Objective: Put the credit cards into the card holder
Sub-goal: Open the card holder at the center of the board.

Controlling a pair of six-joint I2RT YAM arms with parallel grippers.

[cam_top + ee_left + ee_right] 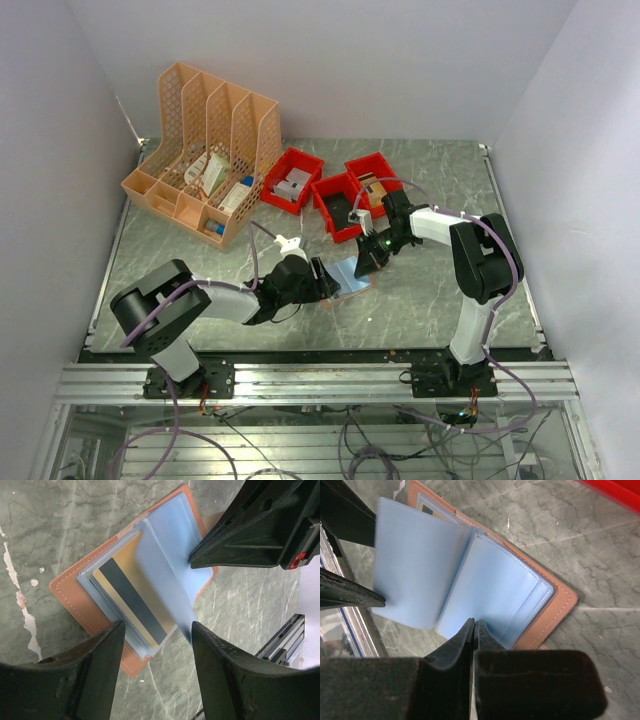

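The card holder [352, 276] lies open on the table between my two grippers, its salmon cover [75, 600] facing down. A gold credit card [131, 596] with a dark stripe sits in a clear sleeve on its left half. A light blue leaf [407, 565] stands up, blurred, between the halves. My left gripper [157, 627] is open, its fingers straddling the holder's near edge with nothing held. My right gripper [474, 622] is shut, its tips resting on the blue inner pocket [500, 595] of the right half. The left fingers [350, 594] show beside the raised leaf.
An orange lattice file rack [200, 150] stands at the back left. Three red bins [292, 180] [340, 205] [375, 172] with small items sit behind the holder. The table's metal rail [287, 635] runs along the near edge.
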